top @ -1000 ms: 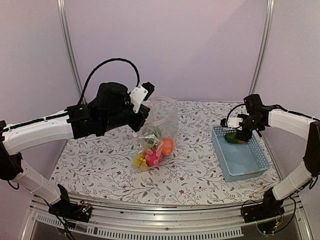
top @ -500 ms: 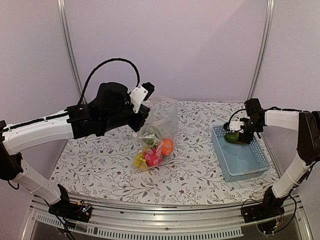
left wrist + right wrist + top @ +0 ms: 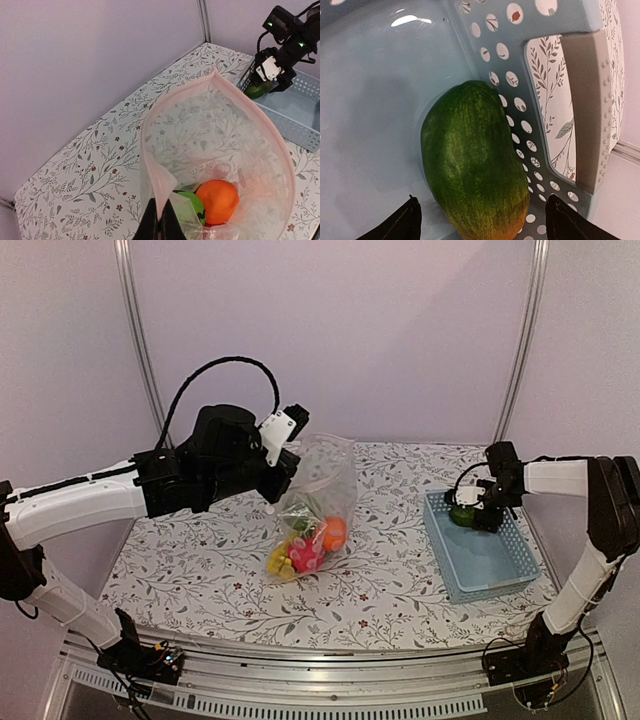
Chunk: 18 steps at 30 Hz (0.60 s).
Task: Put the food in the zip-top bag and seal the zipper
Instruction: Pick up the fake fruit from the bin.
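Mango point(image 3: 472, 165) sits between the parted jaws of the right gripper point(image 3: 482, 218) in the basket point(image 3: 545, 20); left gripper point(image 3: 161, 223) is clamped on the zipper point(image 3: 150, 172).

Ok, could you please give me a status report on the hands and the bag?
Left hand shut on zip-top bag rim, mouth held open. Right hand open, straddling mango in blue basket. Basket wall close beside mango.

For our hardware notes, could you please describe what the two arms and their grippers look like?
The left arm and right arm have white tubular links and black joints. A black cable arches over the left wrist, beside a white camera block. The left gripper and right gripper have black fingers; green lights glow on the right wrist.
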### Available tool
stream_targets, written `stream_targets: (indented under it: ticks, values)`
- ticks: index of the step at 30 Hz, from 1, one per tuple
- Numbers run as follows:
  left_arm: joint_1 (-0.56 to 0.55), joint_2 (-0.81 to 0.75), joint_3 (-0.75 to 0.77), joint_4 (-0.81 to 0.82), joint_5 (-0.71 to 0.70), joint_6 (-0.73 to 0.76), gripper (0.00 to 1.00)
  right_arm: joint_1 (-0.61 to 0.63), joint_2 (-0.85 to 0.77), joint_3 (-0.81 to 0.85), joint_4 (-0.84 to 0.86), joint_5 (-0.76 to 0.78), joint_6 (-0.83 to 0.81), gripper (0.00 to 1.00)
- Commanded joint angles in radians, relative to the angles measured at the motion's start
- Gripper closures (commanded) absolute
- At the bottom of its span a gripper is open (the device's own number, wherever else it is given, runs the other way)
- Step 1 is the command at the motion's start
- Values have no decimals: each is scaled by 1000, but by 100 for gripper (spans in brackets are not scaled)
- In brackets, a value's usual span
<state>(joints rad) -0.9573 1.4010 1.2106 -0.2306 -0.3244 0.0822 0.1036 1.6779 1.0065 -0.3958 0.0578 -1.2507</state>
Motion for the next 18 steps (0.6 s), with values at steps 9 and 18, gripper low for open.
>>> stream_targets:
  ticks: [9,18]
  values:
    - [-5,14,7,-11,12,7,100,-5,11,-68,97,6,27,28]
    - [-5,19,9,-12,14,6,100,2,-173,-67,-19,-83,66,53]
